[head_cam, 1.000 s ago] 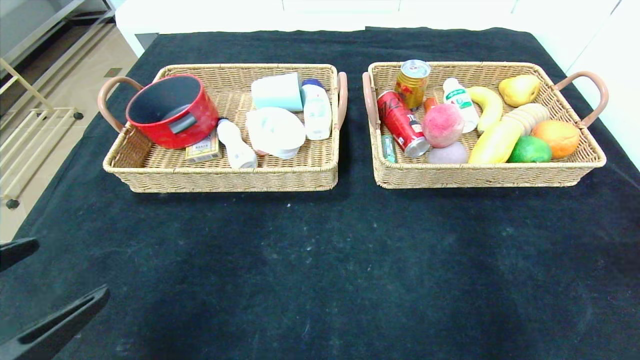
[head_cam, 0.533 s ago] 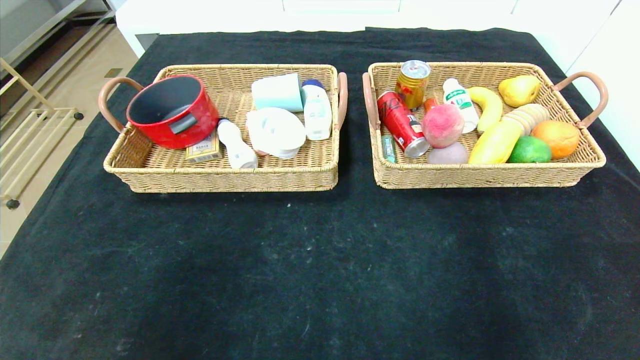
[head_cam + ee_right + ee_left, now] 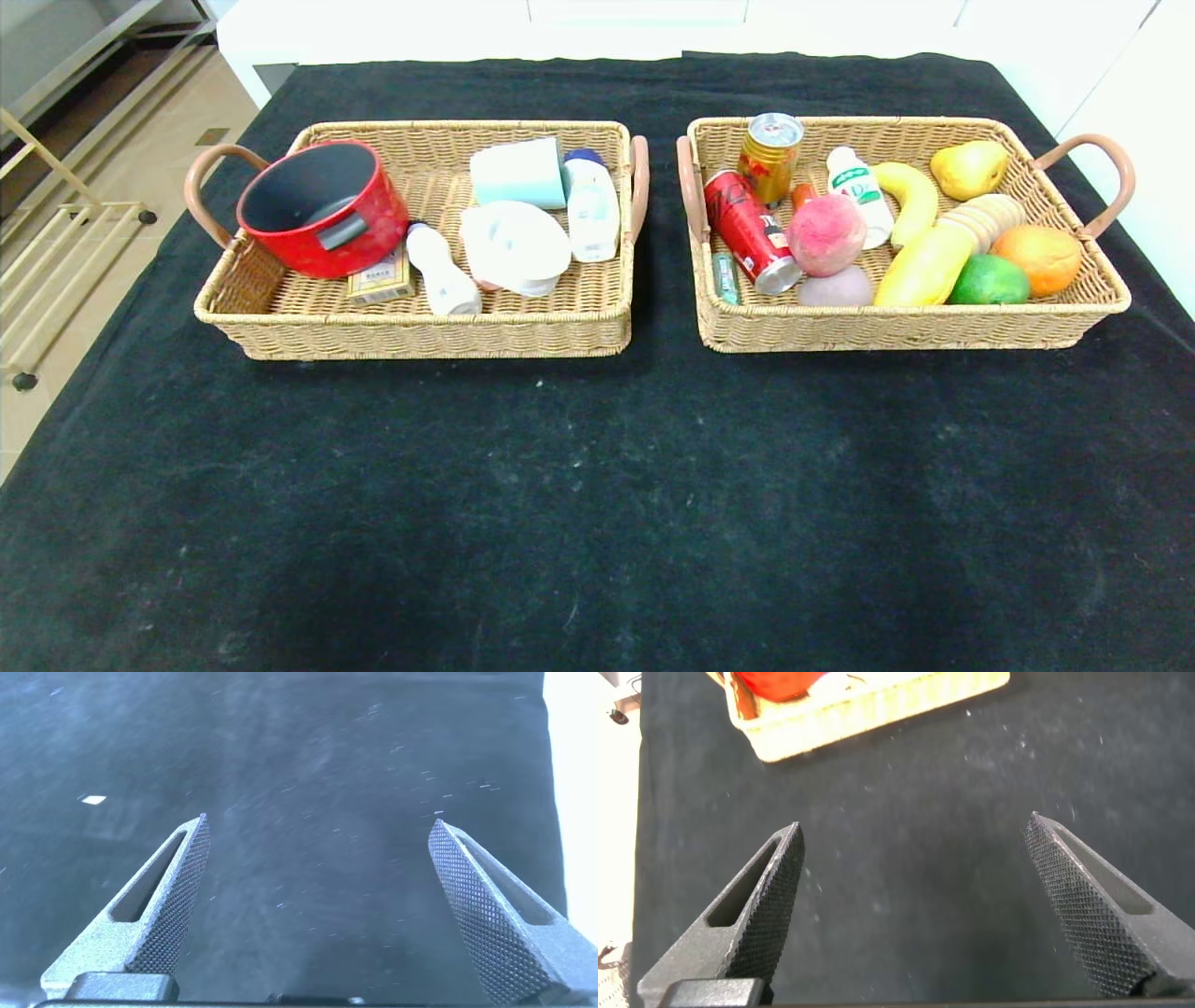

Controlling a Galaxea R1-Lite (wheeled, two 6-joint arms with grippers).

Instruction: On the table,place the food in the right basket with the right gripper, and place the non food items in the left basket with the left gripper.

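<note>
The left basket (image 3: 411, 331) holds the non food items: a white coiled disc (image 3: 513, 245) and a white waisted bottle (image 3: 441, 271). In the right basket (image 3: 896, 327) lies the food: a pink-red peach (image 3: 826, 233), a pale ball (image 3: 836, 287), a yellow oblong fruit (image 3: 924, 266) and an orange-red sausage stick (image 3: 803, 194). Neither arm shows in the head view. My left gripper (image 3: 914, 821) hangs open over bare black cloth, short of the left basket's corner (image 3: 868, 709). My right gripper (image 3: 320, 821) is open too, empty, above the table (image 3: 597, 485).
The left basket also holds a red pot (image 3: 317, 210), a teal cup (image 3: 518, 173), a small box (image 3: 378, 280) and another white bottle (image 3: 591, 210). Cans (image 3: 752, 229), a banana (image 3: 910, 196), a pear (image 3: 971, 168), an orange (image 3: 1038, 257) and a lime (image 3: 988, 280) share the right basket.
The left gripper's black fingers, seen at the head view's lower left a second ago, have drawn back out of that view. The baskets and their contents have not moved.
</note>
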